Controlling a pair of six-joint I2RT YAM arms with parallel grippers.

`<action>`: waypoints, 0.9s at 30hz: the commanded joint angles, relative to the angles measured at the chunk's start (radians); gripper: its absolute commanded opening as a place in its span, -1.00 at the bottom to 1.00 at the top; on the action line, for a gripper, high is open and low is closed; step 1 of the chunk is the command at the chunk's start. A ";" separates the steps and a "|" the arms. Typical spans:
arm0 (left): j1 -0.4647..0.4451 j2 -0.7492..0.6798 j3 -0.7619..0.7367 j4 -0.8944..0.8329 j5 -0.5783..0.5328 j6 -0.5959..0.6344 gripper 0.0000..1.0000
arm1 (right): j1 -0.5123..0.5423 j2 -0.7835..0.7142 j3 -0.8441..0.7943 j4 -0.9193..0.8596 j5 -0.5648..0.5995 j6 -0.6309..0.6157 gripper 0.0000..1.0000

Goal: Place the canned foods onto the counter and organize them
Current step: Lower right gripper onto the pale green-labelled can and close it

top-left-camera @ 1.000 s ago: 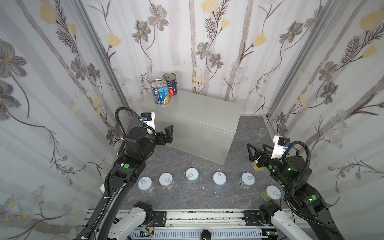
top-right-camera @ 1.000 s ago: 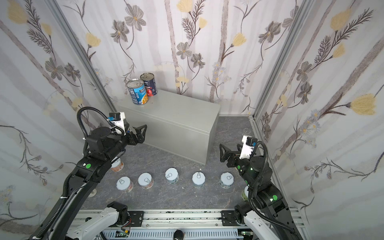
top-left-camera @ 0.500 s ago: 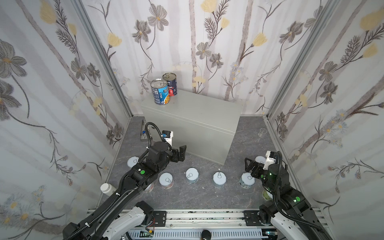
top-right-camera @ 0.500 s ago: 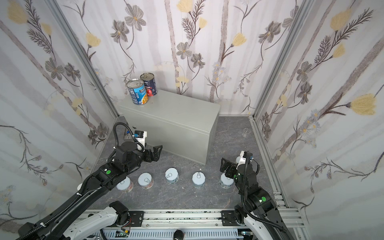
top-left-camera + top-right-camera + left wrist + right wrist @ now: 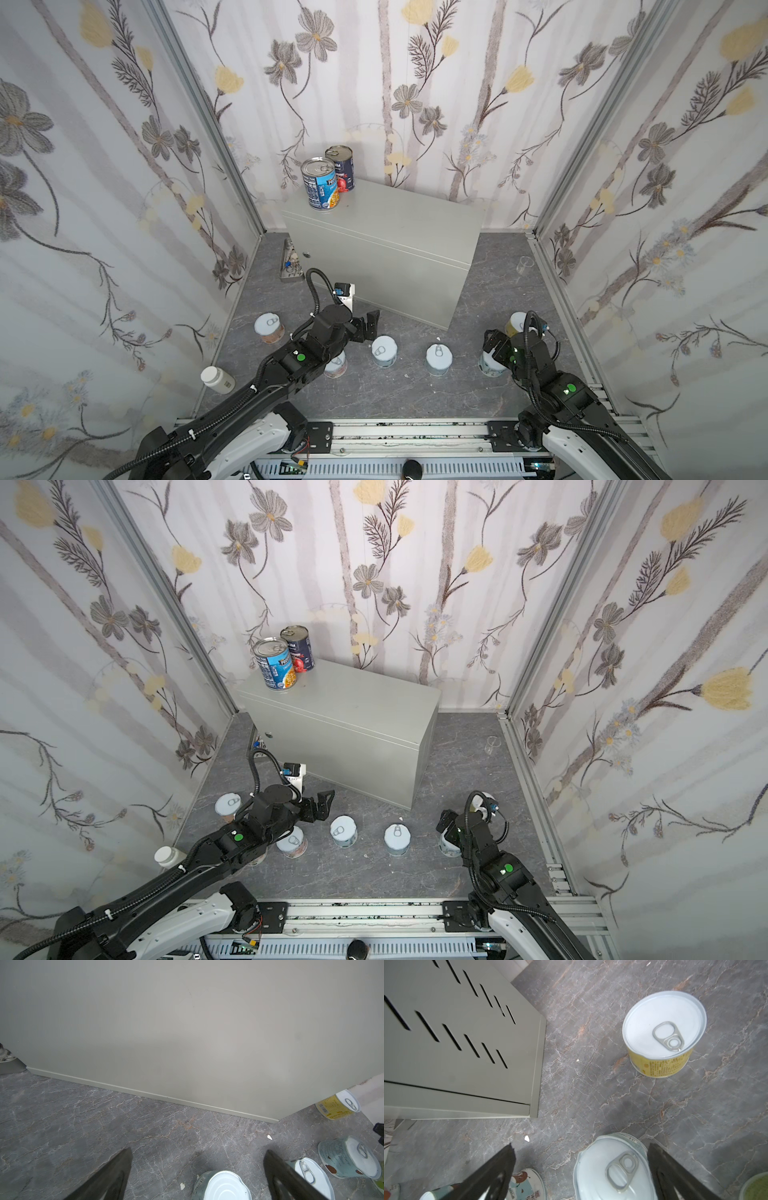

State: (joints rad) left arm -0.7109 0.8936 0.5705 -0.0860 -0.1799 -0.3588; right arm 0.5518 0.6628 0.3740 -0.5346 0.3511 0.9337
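Both wide open and empty, your left gripper (image 5: 367,325) and right gripper (image 5: 580,1148). The right hangs off-centre over a short can (image 5: 611,1169): drop now and a finger may clip its rim and tip it. Two tall cans (image 5: 322,183) stand far-left on the counter (image 5: 399,220).

Left tool (image 5: 197,1150) and right tool (image 5: 580,1145) hang low — both jaws wide, empty.
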 commanded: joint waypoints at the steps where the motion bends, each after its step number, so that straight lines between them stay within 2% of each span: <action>1: -0.001 -0.007 -0.026 0.089 -0.021 -0.019 1.00 | 0.045 0.037 -0.013 0.009 0.080 0.088 0.99; 9: -0.002 -0.004 -0.076 0.154 -0.014 -0.011 1.00 | 0.113 0.180 -0.036 0.030 0.153 0.163 0.99; 21: -0.001 -0.019 -0.145 0.241 0.003 -0.029 1.00 | 0.148 0.356 -0.050 0.134 0.130 0.163 0.99; 27: -0.002 -0.019 -0.166 0.275 0.007 -0.024 1.00 | 0.148 0.409 -0.044 0.170 0.114 0.147 0.90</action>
State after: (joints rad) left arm -0.7116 0.8753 0.4126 0.1276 -0.1783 -0.3710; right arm 0.6991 1.0554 0.3199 -0.4267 0.4656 1.0859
